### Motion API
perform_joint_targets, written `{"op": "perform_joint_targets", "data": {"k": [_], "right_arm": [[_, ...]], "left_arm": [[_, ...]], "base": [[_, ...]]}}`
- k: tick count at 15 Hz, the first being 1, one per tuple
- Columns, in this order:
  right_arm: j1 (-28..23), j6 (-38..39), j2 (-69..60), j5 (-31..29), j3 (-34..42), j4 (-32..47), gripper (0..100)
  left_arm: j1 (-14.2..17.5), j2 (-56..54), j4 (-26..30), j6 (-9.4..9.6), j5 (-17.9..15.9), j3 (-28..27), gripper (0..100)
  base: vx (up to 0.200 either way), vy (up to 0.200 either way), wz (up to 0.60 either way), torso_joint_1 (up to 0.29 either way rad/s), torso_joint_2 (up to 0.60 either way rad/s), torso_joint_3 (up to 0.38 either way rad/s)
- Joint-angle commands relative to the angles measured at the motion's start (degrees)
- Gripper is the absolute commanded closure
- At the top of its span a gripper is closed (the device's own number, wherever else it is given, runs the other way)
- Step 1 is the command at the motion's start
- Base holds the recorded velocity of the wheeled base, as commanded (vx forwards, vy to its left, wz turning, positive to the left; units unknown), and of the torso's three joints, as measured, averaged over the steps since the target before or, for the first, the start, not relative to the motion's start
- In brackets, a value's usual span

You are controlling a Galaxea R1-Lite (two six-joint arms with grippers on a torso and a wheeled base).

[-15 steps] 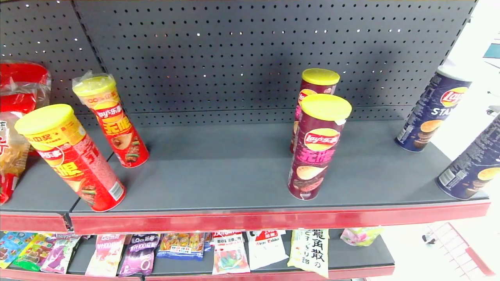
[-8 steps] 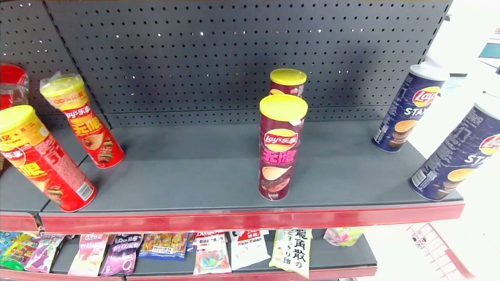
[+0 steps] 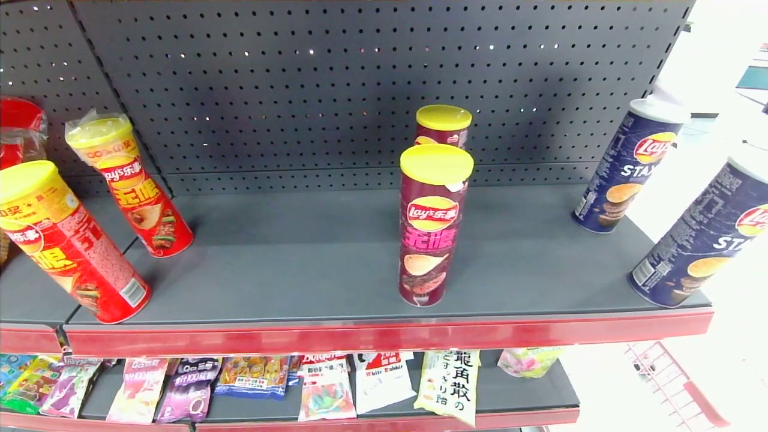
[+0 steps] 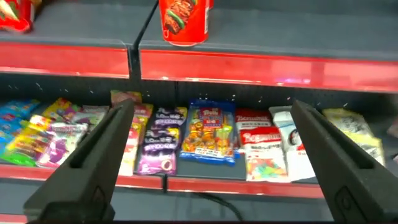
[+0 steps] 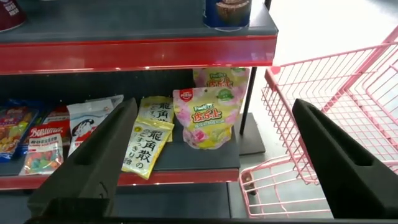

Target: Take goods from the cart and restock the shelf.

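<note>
The grey upper shelf (image 3: 336, 264) with a red front lip carries chip cans: two red ones (image 3: 66, 240) at the left, two maroon ones (image 3: 432, 228) in the middle, and two navy ones (image 3: 627, 168) at the right end. A pink wire cart (image 5: 336, 106) stands to the right of the shelf unit, with a corner of the cart (image 3: 678, 384) low at the right in the head view. My left gripper (image 4: 211, 112) is open and empty, facing the lower shelf below a red can (image 4: 183, 22). My right gripper (image 5: 214, 109) is open and empty, facing the lower shelf's right end beside the cart.
The lower shelf (image 3: 516, 390) holds a row of flat snack bags (image 3: 324, 384), with a pink candy bag (image 5: 208, 115) at its right end. A dark pegboard (image 3: 360, 72) backs the upper shelf. Bare room lies between the red and maroon cans, and between the maroon and navy cans.
The head camera moved to the right, so the whole picture shifted left about a second ago. The cans stand where they were.
</note>
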Motion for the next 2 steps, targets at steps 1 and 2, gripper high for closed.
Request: {"op": "perform_joint_targets", "data": {"k": [1,2], "right_arm": [[0.01,-0.02,-0.02,0.03,0.00,0.02,0],[0.01,0.06,-0.02,-0.06,0.00,0.02,0]], "left_arm": [[0.01,0.07,-0.01,-0.32,0.25,-0.06,0],[0.01,0.07,-0.09,-0.50,0.34,-0.06,0]], "base": [[0.000,0.000,0.00,0.000,0.00,0.000],[0.000,0.000,0.00,0.000,0.00,0.000]]}}
